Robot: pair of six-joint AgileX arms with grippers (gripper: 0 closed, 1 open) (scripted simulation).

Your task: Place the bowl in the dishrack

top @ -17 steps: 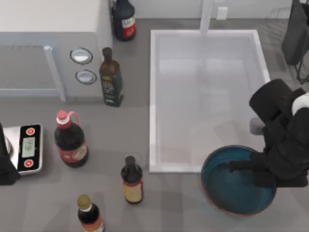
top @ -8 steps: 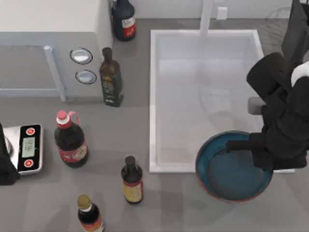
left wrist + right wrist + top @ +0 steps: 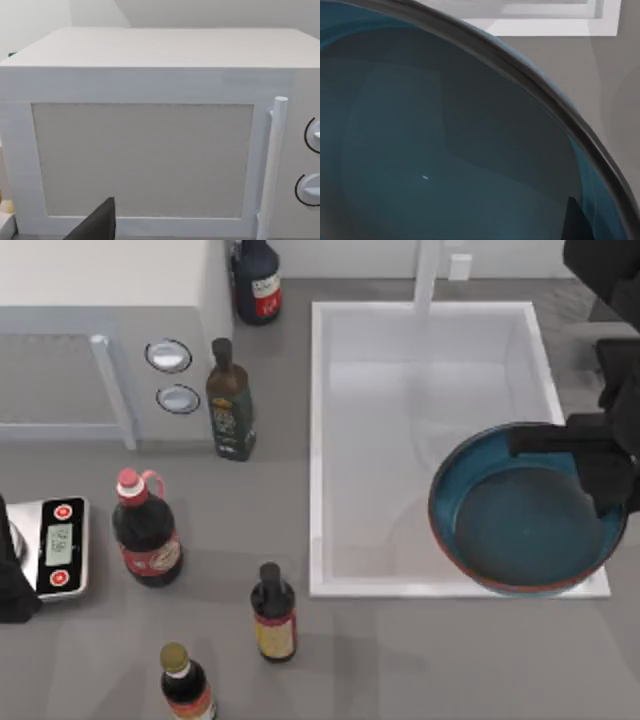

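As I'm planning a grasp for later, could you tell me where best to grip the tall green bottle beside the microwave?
Probably at the narrow neck of the green bottle, approached from its right, the sink side: it stands upright, with the microwave close on its left.

Kitchen, rendered. Grey worktop (image 3: 420, 660) carried white sink (image 3: 318, 450) with tap (image 3: 428, 275) at far edge, white microwave (image 3: 100, 300) with door handle and two dials at left, small digital scale (image 3: 58, 545), several sauce and oil bottles (image 3: 230, 400) standing around.
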